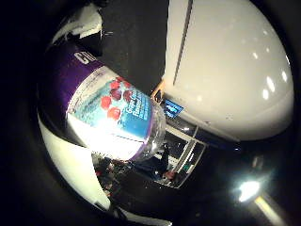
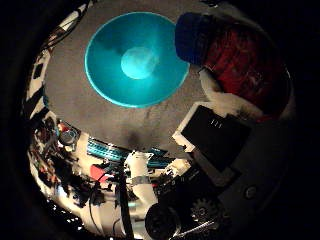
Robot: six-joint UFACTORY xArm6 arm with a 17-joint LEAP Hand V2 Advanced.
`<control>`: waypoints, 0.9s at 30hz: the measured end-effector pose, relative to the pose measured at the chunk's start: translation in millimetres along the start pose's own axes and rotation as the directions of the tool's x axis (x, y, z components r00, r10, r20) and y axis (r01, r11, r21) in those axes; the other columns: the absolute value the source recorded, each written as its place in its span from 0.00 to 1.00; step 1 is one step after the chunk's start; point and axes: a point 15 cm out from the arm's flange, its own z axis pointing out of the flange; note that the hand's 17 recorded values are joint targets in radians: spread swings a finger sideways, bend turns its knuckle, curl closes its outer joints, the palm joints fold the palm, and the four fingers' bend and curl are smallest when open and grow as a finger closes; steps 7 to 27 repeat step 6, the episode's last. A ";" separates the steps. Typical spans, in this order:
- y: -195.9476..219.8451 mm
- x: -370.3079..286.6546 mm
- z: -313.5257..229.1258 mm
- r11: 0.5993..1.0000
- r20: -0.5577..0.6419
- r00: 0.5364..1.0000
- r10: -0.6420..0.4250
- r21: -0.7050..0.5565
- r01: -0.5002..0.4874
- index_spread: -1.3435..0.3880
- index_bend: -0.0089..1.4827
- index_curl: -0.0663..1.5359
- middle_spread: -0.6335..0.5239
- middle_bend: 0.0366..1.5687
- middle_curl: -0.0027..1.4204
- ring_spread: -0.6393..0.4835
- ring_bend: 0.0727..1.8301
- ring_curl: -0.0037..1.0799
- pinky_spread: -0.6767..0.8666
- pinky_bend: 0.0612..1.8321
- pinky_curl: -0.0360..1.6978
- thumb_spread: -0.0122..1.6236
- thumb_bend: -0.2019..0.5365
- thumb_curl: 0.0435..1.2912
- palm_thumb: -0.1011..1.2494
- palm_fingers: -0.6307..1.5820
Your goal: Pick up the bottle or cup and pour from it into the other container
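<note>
I am holding the clear plastic bottle with the purple and blue fruit-printed label (image 1: 110,110) tight against the palm; it is filling much of the little finger side view, so it is sitting very close in. The white and black hand (image 2: 215,140) is clamped on it, with white and black finger parts curling along the bottle's sides, and I judge that wrap is what is keeping it from slipping while it is tipped.

In the thumb side view the bottle's blue cap end is showing right beside the rim of the teal round bowl (image 2: 136,59), which is resting on the grey counter (image 2: 75,105) below the palm. The bowl is looking empty to me, with only a paler patch at its centre that I am taking for a reflection. The cap is appearing to be still on, though I cannot be sure from here.

I am reading this as the bottle being carried over and lined up with the bowl so that whatever comes out lands inside and not on the counter. The bottle mouth is overlapping the bowl's edge rather than its middle, so I am judging the pour as not yet begun and the aim as needing a small move further over the bowl. The risk I am watching is spilling outside the rim.
</note>
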 end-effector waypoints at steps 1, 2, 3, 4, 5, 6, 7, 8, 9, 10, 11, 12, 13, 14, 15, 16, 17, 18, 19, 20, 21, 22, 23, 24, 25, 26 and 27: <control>0.3 0.4 -0.4 1.000 0.000 1.000 -0.001 0.001 0.001 0.67 0.82 0.52 0.45 0.88 0.53 0.36 0.71 0.77 0.29 0.67 0.64 0.28 0.25 0.74 0.83 0.79; 0.6 0.8 -0.3 1.000 0.002 1.000 0.000 0.001 0.000 0.67 0.82 0.52 0.45 0.88 0.53 0.36 0.71 0.78 0.29 0.67 0.64 0.28 0.25 0.74 0.83 0.79; 1.2 1.8 -0.1 1.000 0.004 1.000 0.001 0.001 -0.001 0.67 0.82 0.52 0.45 0.88 0.53 0.36 0.71 0.78 0.29 0.67 0.64 0.28 0.25 0.74 0.83 0.79; 1.2 1.8 -0.1 1.000 0.004 1.000 0.000 0.001 0.000 0.67 0.82 0.52 0.45 0.88 0.53 0.36 0.71 0.78 0.29 0.67 0.64 0.28 0.25 0.74 0.83 0.79; 1.9 3.4 1.1 1.000 0.009 1.000 0.000 -0.001 0.000 0.67 0.82 0.52 0.45 0.88 0.53 0.36 0.71 0.78 0.29 0.67 0.64 0.29 0.25 0.74 0.83 0.79; 3.0 5.6 1.7 1.000 0.015 1.000 0.002 0.000 -0.002 0.67 0.82 0.52 0.45 0.88 0.53 0.36 0.71 0.78 0.29 0.67 0.64 0.29 0.25 0.74 0.84 0.79; 3.0 5.6 1.7 1.000 0.015 1.000 0.002 0.000 -0.002 0.67 0.82 0.52 0.45 0.88 0.53 0.36 0.71 0.78 0.29 0.67 0.64 0.29 0.25 0.74 0.84 0.79; 3.0 5.6 1.7 1.000 0.015 1.000 0.002 0.000 -0.002 0.67 0.82 0.52 0.45 0.88 0.53 0.36 0.71 0.78 0.29 0.67 0.64 0.29 0.25 0.74 0.84 0.79; 3.0 5.6 1.7 1.000 0.015 1.000 0.002 0.000 -0.002 0.67 0.82 0.52 0.45 0.88 0.53 0.36 0.71 0.78 0.29 0.67 0.64 0.29 0.25 0.74 0.84 0.79; 3.0 5.6 1.7 1.000 0.015 1.000 0.002 0.000 -0.002 0.67 0.82 0.52 0.45 0.88 0.53 0.36 0.71 0.78 0.29 0.67 0.64 0.29 0.25 0.74 0.84 0.79; 3.0 5.6 1.7 1.000 0.015 1.000 0.002 0.000 -0.002 0.67 0.82 0.52 0.45 0.88 0.53 0.36 0.71 0.78 0.29 0.67 0.64 0.29 0.25 0.74 0.84 0.79; 3.0 5.6 1.7 1.000 0.015 1.000 0.002 0.000 -0.002 0.67 0.82 0.52 0.45 0.88 0.53 0.36 0.71 0.78 0.29 0.67 0.64 0.29 0.25 0.74 0.84 0.79; 3.0 5.6 1.7 1.000 0.015 1.000 0.002 0.000 -0.002 0.67 0.82 0.52 0.45 0.88 0.53 0.36 0.71 0.78 0.29 0.67 0.64 0.29 0.25 0.74 0.84 0.79; 3.0 5.6 1.7 1.000 0.015 1.000 0.002 0.000 -0.002 0.67 0.82 0.52 0.45 0.88 0.53 0.36 0.71 0.78 0.29 0.67 0.64 0.29 0.25 0.74 0.84 0.79; 3.0 5.6 1.7 1.000 0.015 1.000 0.002 0.000 -0.002 0.67 0.82 0.52 0.45 0.88 0.53 0.36 0.71 0.78 0.29 0.67 0.64 0.29 0.25 0.74 0.84 0.79; 3.0 5.6 1.7 1.000 0.015 1.000 0.002 0.000 -0.002 0.67 0.82 0.52 0.45 0.88 0.53 0.36 0.71 0.78 0.29 0.67 0.64 0.29 0.25 0.74 0.84 0.79; 3.0 5.6 1.7 1.000 0.015 1.000 0.002 0.000 -0.002 0.67 0.82 0.52 0.45 0.88 0.53 0.36 0.71 0.78 0.29 0.67 0.64 0.29 0.25 0.74 0.84 0.79; 3.0 5.6 1.7 1.000 0.015 1.000 0.002 0.000 -0.002 0.67 0.82 0.52 0.45 0.88 0.53 0.36 0.71 0.78 0.29 0.67 0.64 0.29 0.25 0.74 0.84 0.79; 3.0 5.6 1.7 1.000 0.015 1.000 0.002 0.000 -0.002 0.67 0.82 0.52 0.45 0.88 0.53 0.36 0.71 0.78 0.29 0.67 0.64 0.29 0.25 0.74 0.84 0.79; 3.0 5.6 1.7 1.000 0.015 1.000 0.002 0.000 -0.002 0.67 0.82 0.52 0.45 0.88 0.53 0.36 0.71 0.78 0.29 0.67 0.64 0.29 0.25 0.74 0.84 0.79; 3.0 5.6 1.7 1.000 0.015 1.000 0.002 0.000 -0.002 0.67 0.82 0.52 0.45 0.88 0.53 0.36 0.71 0.78 0.29 0.67 0.64 0.29 0.25 0.74 0.84 0.79; 3.0 5.6 1.7 1.000 0.015 1.000 0.002 0.000 -0.002 0.67 0.82 0.52 0.45 0.88 0.53 0.36 0.71 0.78 0.29 0.67 0.64 0.29 0.25 0.74 0.84 0.79; 3.0 5.6 1.7 1.000 0.015 1.000 0.002 0.000 -0.002 0.67 0.82 0.52 0.45 0.88 0.53 0.36 0.71 0.78 0.29 0.67 0.64 0.29 0.25 0.74 0.84 0.79; 3.0 5.6 1.7 1.000 0.015 1.000 0.002 0.000 -0.002 0.67 0.82 0.52 0.45 0.88 0.53 0.36 0.71 0.78 0.29 0.67 0.64 0.29 0.25 0.74 0.84 0.79; 3.0 5.6 1.7 1.000 0.015 1.000 0.002 0.000 -0.002 0.67 0.82 0.52 0.45 0.88 0.53 0.36 0.71 0.78 0.29 0.67 0.64 0.29 0.25 0.74 0.84 0.79; 3.0 5.6 1.7 1.000 0.015 1.000 0.002 0.000 -0.002 0.67 0.82 0.52 0.45 0.88 0.53 0.36 0.71 0.78 0.29 0.67 0.64 0.29 0.25 0.74 0.84 0.79; 3.0 5.6 1.7 1.000 0.015 1.000 0.002 0.000 -0.002 0.67 0.82 0.52 0.45 0.88 0.53 0.36 0.71 0.78 0.29 0.67 0.64 0.29 0.25 0.74 0.84 0.79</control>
